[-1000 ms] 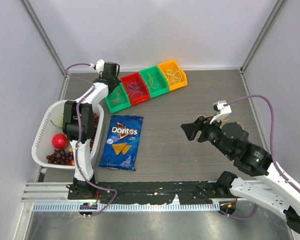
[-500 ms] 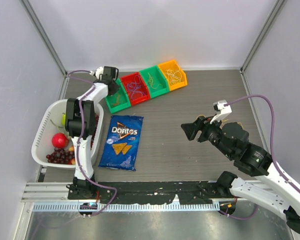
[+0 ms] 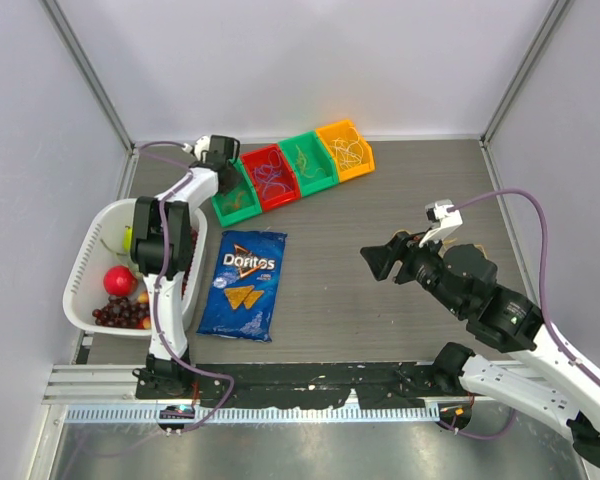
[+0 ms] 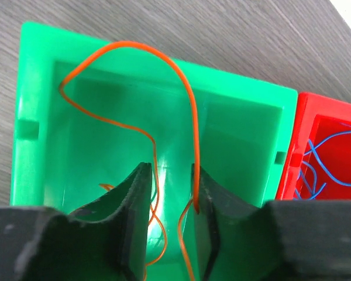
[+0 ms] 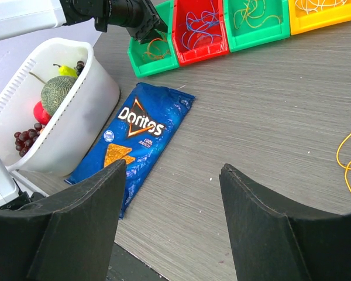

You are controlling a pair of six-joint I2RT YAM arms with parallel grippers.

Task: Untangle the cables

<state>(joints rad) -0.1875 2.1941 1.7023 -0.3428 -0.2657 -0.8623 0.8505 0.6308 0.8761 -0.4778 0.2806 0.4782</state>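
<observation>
- At the far left a white plastic basket (image 3: pixel 80 285) of fruit is sitting on the grey wood-grain table (image 3: pixel 400 200); it is playing no part in this.
- Just beyond it the left gripper (image 4: pixel 169 170) is reaching down into the left-hand green plastic bin (image 4: pixel 32 88); its jaws are standing a narrow gap apart, and a thin orange cable (image 4: pixel 134 50) is looping up over the bin's back wall and running down between them, one strand brushing the inner face of the right-hand finger; as far as I can see they are not pinching it.
- A blue foil Doritos bag (image 3: pixel 243 285) is lying flat nearby, apart from the bins.
- Next along, a red plastic bin (image 3: pixel 270 178) is holding thin blue cables (image 4: pixel 333 152); a second green plastic bin (image 3: pixel 308 163) and an orange plastic bin (image 3: pixel 346 150) are holding more pale strands.
- The right gripper (image 5: pixel 172 167) is hovering over bare table, jaws wide apart and holding nothing; a loose yellow cable (image 5: pixel 348 158) is lying on the table to its right.
- I am judging these strands feather-light, limp and springy, likely to slip or snag; pinching a single strand at the top of a raised loop is looking safest.
</observation>
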